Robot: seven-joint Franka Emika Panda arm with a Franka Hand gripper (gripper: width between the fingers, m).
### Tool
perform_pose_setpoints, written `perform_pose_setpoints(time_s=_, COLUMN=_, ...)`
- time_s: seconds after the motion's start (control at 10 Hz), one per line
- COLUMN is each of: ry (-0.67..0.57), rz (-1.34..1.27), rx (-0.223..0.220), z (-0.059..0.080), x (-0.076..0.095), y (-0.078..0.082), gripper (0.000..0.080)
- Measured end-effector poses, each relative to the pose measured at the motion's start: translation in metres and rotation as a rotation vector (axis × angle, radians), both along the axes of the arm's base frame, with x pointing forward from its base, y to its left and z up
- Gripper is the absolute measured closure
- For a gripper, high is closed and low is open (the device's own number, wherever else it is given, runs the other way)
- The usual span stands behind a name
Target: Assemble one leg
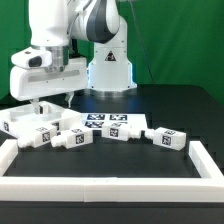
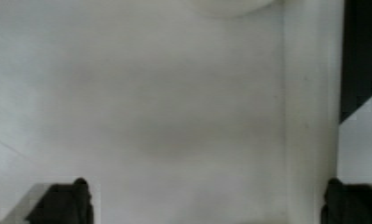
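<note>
Several white legs with tag markers lie in a row on the black table in the exterior view: one at the far left (image 1: 19, 126), one beside it (image 1: 45, 134), one further along (image 1: 72, 138), one on the right (image 1: 168, 140). My gripper (image 1: 60, 100) stands over the large white square panel (image 1: 38, 108) at the exterior view's left, away from every leg. In the wrist view my gripper (image 2: 208, 203) is open wide; the two black fingertips (image 2: 62, 200) frame the panel's blurred white face (image 2: 165, 100), which fills the view. No leg shows there, and nothing is held.
The marker board (image 1: 104, 121) lies flat in the middle, with the third tagged white leg (image 1: 120, 132) at its front edge. A white raised border (image 1: 110, 186) runs along the front and sides of the table. The arm's base (image 1: 108, 60) stands behind.
</note>
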State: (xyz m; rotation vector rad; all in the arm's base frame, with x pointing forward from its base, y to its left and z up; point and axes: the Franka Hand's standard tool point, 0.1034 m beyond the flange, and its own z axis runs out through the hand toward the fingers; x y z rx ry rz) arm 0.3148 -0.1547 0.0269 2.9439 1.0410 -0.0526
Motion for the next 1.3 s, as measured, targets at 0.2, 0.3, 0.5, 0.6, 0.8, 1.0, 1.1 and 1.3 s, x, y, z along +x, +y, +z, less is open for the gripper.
perform_pose_setpoints(time_s=0.2, ry=-0.007, rz=0.050, rx=0.001, z=0.006, x=0.007, y=0.015, gripper=0.0149)
perform_pose_setpoints(time_s=0.3, ry=0.000, rz=0.059, rx=0.009, z=0.009, x=0.010, y=0.020, gripper=0.0149)
perform_pose_setpoints(time_s=0.5, ry=0.014, rz=0.056, rx=0.018, z=0.008, x=0.009, y=0.022, gripper=0.0149)
perform_pose_setpoints(time_s=0.6, ry=0.017, rz=0.058, rx=0.014, z=0.002, x=0.007, y=0.022, gripper=0.0149)
perform_pose_setpoints(time_s=0.8, ry=0.026, rz=0.062, rx=0.009, z=-0.013, x=0.004, y=0.027, gripper=0.0149)
perform_pose_setpoints(time_s=1.0, ry=0.038, rz=0.062, rx=0.010, z=-0.020, x=0.002, y=0.026, gripper=0.0149)
perform_pose_setpoints(time_s=1.1, ry=0.037, rz=0.055, rx=0.007, z=-0.021, x=0.002, y=0.019, gripper=0.0149)
perform_pose_setpoints(time_s=1.3, ry=0.034, rz=0.021, rx=0.000, z=-0.020, x=0.003, y=0.007, gripper=0.0149)
